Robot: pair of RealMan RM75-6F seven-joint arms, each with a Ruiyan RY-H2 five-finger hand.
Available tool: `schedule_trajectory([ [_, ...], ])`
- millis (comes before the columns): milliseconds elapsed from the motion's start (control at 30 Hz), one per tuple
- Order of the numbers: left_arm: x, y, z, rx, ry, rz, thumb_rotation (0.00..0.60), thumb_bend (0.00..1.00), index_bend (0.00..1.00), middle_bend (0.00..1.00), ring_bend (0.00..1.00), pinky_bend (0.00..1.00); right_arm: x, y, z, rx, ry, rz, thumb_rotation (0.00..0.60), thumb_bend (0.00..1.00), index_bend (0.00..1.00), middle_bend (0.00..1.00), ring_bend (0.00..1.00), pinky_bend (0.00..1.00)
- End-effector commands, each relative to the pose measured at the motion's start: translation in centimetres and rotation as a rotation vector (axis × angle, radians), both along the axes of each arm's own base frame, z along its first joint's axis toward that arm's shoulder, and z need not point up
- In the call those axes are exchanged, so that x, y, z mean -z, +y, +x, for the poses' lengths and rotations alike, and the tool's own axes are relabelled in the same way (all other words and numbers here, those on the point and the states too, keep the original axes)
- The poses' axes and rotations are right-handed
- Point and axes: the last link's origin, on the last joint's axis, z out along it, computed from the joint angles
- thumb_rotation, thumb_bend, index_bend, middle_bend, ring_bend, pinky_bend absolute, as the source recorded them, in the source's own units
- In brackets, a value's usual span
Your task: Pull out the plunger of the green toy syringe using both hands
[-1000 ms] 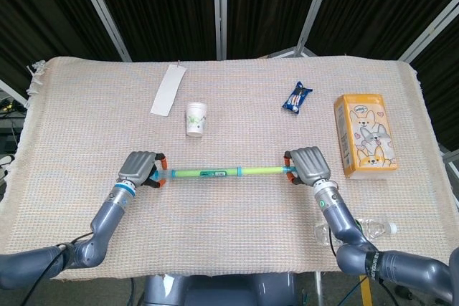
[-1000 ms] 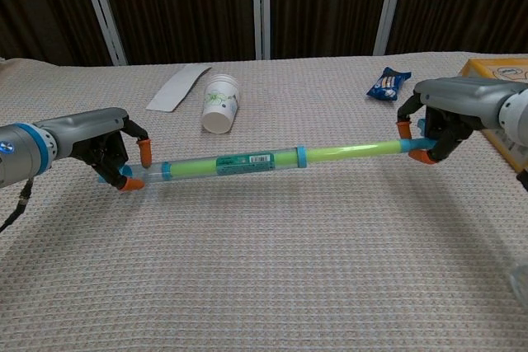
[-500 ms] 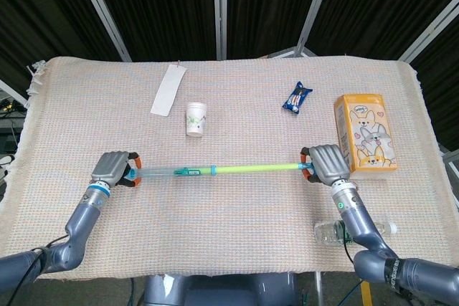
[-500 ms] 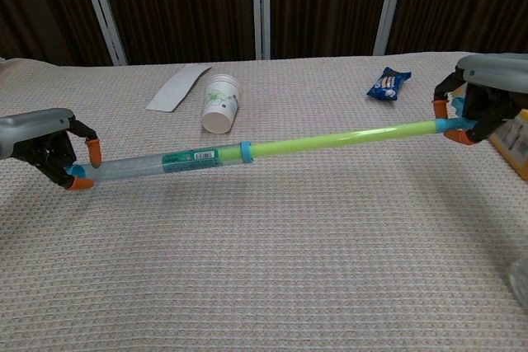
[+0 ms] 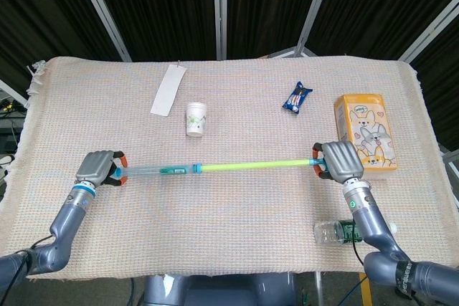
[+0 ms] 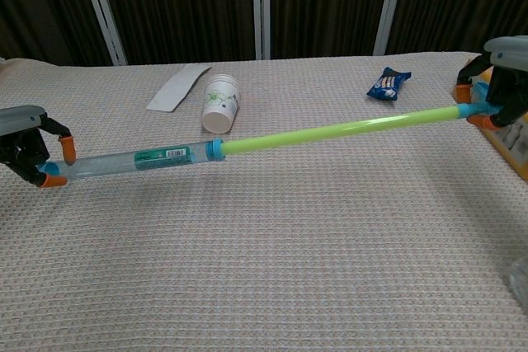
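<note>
I see a beige woven cloth over the tabletop [image 5: 237, 105] | dark pleated curtains [image 5: 165, 5] beyond it | pale metal frame bars [image 5: 219, 8] crossing them | even light

- Head view: mounted high, looking steeply down and forward; it takes in the whole beige woven tablecloth [image 5: 237, 112] to its far edge and the dark curtain beyond.
- Chest view: mounted low and nearer the surface, facing forward at a shallow angle; the tablecloth [image 6: 272, 269] fills most of the frame.
- Shared: the white paper cup [image 5: 196, 119] [image 6: 220, 103], blue snack packet [image 5: 296, 97] [image 6: 388, 84], both hands.
</note>
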Motion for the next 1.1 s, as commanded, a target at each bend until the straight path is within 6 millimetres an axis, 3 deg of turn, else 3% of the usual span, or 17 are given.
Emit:
schedule_trajectory([
  [33, -0.1, 0.0, -0.2, -0.003, 0.003, 0.002, 0.600, 0.48, 0.82, 0.95, 0.86, 1.00, -0.1, 0.0, -0.1, 0.002, 0.000, -0.003, 0.600, 0.52, 0.71, 1.00, 1.00, 1.00],
  [200, -0.3, 0.1, -0.5, -0.010, 0.000, 0.009, 0.600, 0.48, 0.82, 0.95, 0.86, 1.00, -0.1, -0.1, -0.3, 0.009, -0.001, -0.004, 0.600, 0.52, 0.70, 1.00, 1.00, 1.00],
  [300, -0.2, 0.1, -0.5, -0.010, 0.001, 0.013, 0.600, 0.48, 0.77, 0.95, 0.86, 1.00, 0.0, -0.1, -0.4, 0.010, -0.003, -0.002, 0.600, 0.47, 0.61, 1.00, 1.00, 1.00],
  [333, -0.2, 0.1, -0.5, -0.008, 0.000, 0.014, 0.600, 0.48, 0.75, 0.95, 0.86, 1.00, 0.0, 0.0, -0.4, 0.010, -0.009, 0.000, 0.600, 0.42, 0.54, 1.00, 1.00, 1.00],
  [400, -0.2, 0.1, -0.4, -0.004, -0.002, 0.015, 0.600, 0.46, 0.60, 0.95, 0.86, 1.00, 0.1, 0.0, -0.5, 0.009, -0.014, 0.003, 0.600, 0.24, 0.36, 1.00, 1.00, 1.00],
  [433, -0.2, 0.1, -0.4, -0.002, -0.002, 0.014, 0.600, 0.43, 0.51, 0.95, 0.86, 1.00, 0.2, 0.0, -0.5, 0.008, -0.014, 0.006, 0.600, 0.12, 0.23, 1.00, 1.00, 1.00],
  [467, -0.2, 0.1, -0.4, 0.000, -0.004, 0.013, 0.600, 0.38, 0.36, 0.94, 0.86, 1.00, 0.2, 0.1, -0.5, 0.007, -0.014, 0.009, 0.600, 0.04, 0.11, 1.00, 1.00, 1.00],
  [500, -0.1, 0.0, -0.3, 0.001, -0.013, 0.012, 0.600, 0.31, 0.22, 0.94, 0.86, 1.00, 0.3, 0.2, -0.6, 0.007, -0.015, 0.015, 0.600, 0.01, 0.06, 1.00, 1.00, 1.00],
  [567, -0.2, -0.1, -0.3, 0.002, -0.021, 0.010, 0.600, 0.24, 0.06, 0.92, 0.86, 1.00, 0.3, 0.3, -0.7, 0.007, -0.014, 0.020, 0.600, 0.00, 0.00, 1.00, 1.00, 1.00],
  [633, -0.3, -0.2, -0.3, 0.009, -0.024, 0.011, 0.600, 0.21, 0.01, 0.91, 0.85, 1.00, 0.3, 0.5, -0.7, -0.003, -0.015, 0.017, 0.600, 0.00, 0.00, 1.00, 1.00, 1.00],
  [767, -1.3, -0.3, -0.2, 0.026, -0.045, 0.046, 0.600, 0.18, 0.00, 0.82, 0.78, 0.98, -0.2, 1.0, -0.6, -0.019, -0.036, -0.005, 0.600, 0.00, 0.00, 0.98, 1.00, 1.00],
  [833, -2.2, -0.5, 0.1, 0.045, -0.068, 0.084, 0.600, 0.16, 0.00, 0.71, 0.69, 0.90, -0.8, 1.5, -0.6, -0.031, -0.059, -0.028, 0.600, 0.00, 0.00, 0.95, 1.00, 1.00],
  [933, -3.7, -1.2, 0.5, 0.085, -0.109, 0.147, 0.600, 0.09, 0.00, 0.42, 0.43, 0.59, -2.0, 2.5, -0.8, -0.058, -0.102, -0.071, 0.600, 0.00, 0.00, 0.82, 0.90, 0.95],
  [1000, -4.7, -2.0, 0.7, 0.117, -0.131, 0.189, 0.600, 0.03, 0.00, 0.15, 0.17, 0.27, -2.9, 3.5, -1.1, -0.086, -0.134, -0.105, 0.600, 0.00, 0.00, 0.66, 0.75, 0.77],
  [1067, -5.4, -3.0, 0.7, 0.139, -0.146, 0.217, 0.600, 0.00, 0.00, 0.02, 0.03, 0.07, -3.5, 4.3, -1.5, -0.109, -0.157, -0.130, 0.600, 0.00, 0.00, 0.40, 0.47, 0.48],
  [1100, -5.9, -3.8, 0.8, 0.154, -0.155, 0.237, 0.600, 0.00, 0.00, 0.00, 0.00, 0.01, -4.0, 5.0, -2.0, -0.126, -0.167, -0.151, 0.600, 0.00, 0.00, 0.30, 0.36, 0.38],
])
